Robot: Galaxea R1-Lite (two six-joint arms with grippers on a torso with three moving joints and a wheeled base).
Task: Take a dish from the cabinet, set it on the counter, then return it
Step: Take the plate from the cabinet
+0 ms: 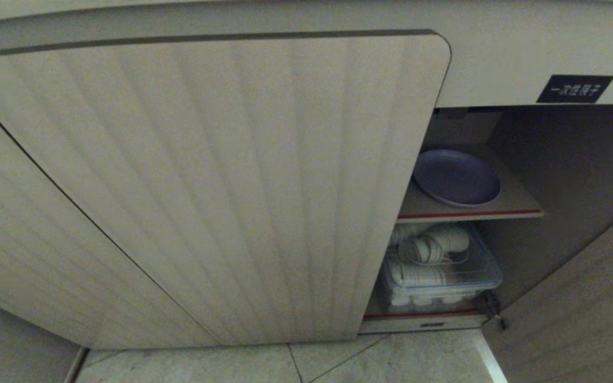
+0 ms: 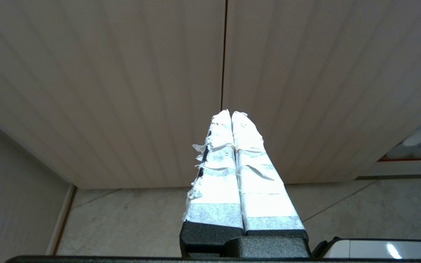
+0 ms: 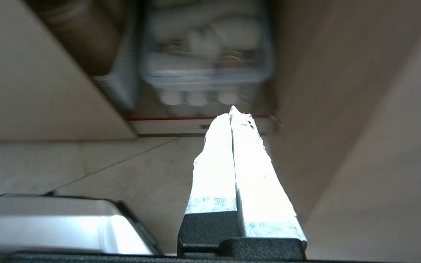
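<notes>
The lavender dish lies flat on the red-edged upper shelf inside the beige cabinet, whose right door stands open. Neither arm shows in the head view. My right gripper is shut and empty, low in front of the open compartment, pointing at the bottom shelf's red edge. My left gripper is shut and empty, facing the ribbed closed doors. The counter is out of view.
A clear lidded bin of white cups fills the lower shelf, blurred in the right wrist view as the bin. A black label sits above the opening. Pale floor tiles lie below the doors.
</notes>
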